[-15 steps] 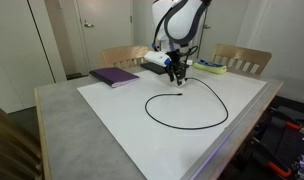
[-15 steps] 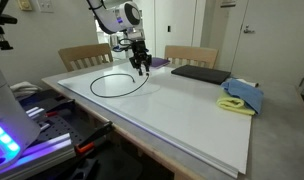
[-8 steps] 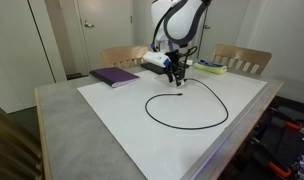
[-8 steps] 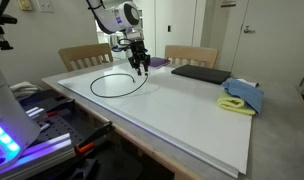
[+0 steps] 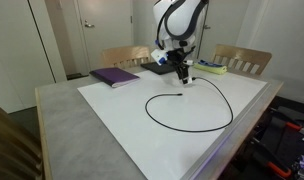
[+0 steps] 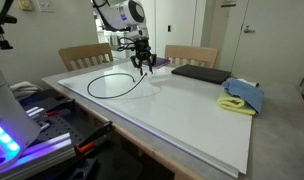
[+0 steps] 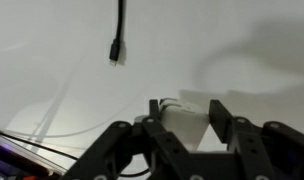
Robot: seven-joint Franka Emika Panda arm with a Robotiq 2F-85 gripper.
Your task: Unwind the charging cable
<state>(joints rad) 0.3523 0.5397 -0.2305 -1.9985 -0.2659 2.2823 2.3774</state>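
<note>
The charging cable (image 5: 217, 122) lies as a wide black loop on the white sheet in both exterior views, with a bend of the cord (image 6: 104, 78) on its far side. Its small connector end (image 5: 182, 95) lies free inside the loop, and the wrist view shows this connector (image 7: 114, 50) ahead of the jaws. My gripper (image 5: 184, 72) (image 6: 143, 66) hangs low over the far part of the sheet. It is shut on the cable's white plug block (image 7: 182, 115), which sits between the two fingers (image 7: 220, 118). I cannot tell whether the block touches the sheet.
A purple book (image 5: 114, 76) lies at one far corner. A black flat case (image 6: 200, 73) and a blue cloth (image 6: 244, 94) over a yellow one lie on the other side. Wooden chairs (image 5: 242, 58) (image 6: 84, 55) stand behind the table. The white sheet (image 5: 122, 115) covers most of the tabletop.
My gripper has carried the plug block a little to one side. The loop of cable has kept about the same shape behind it.
</note>
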